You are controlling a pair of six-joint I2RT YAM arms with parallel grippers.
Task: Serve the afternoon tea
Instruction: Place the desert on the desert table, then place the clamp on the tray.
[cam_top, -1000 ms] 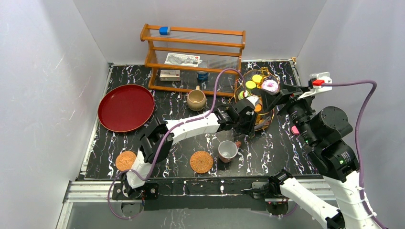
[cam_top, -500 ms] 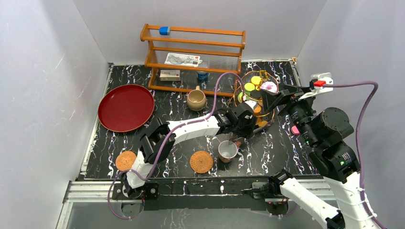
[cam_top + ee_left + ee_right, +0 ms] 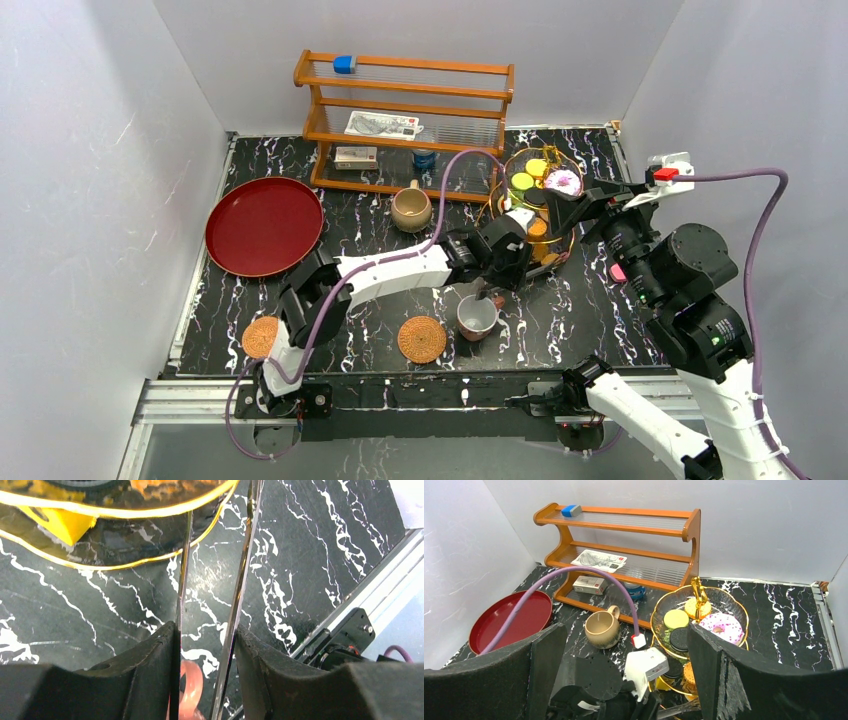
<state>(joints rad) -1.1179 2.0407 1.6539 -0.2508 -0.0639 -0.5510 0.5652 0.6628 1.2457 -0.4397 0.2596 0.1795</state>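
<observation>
My left claw (image 3: pixel 205 636) is pressed onto a pair of metal tongs (image 3: pixel 235 595), one finger against the outside of each arm, so the arms are squeezed partway together with a narrow gap between them. What matters for the next move is how those tongs line up. Their long axis runs straight out from the claw toward the stand (image 3: pixel 150 563), and in the left wrist view they cross its lower gold rim just right of a yellow block (image 3: pixel 55 522) on the bottom tier. One arm disappears at the upper rim and the other runs out of frame, so I cannot tell where the tips are or whether they have anything between them. The stand is at the back right of the table, just off the right end of the wooden rack (image 3: pixel 624 545). Its top tier holds a pink donut (image 3: pixel 721 626), a dark sandwich cookie (image 3: pixel 679 639) and yellow and green rounds. The left claw is close at the stand's near-left side, so I judge the pastries are its job. My right claw (image 3: pixel 626 635) hangs above the stand, spread wide and holding nothing. The cup (image 3: pixel 476 315) waits near the front, beside a coaster (image 3: pixel 421 339) rather than on it.
</observation>
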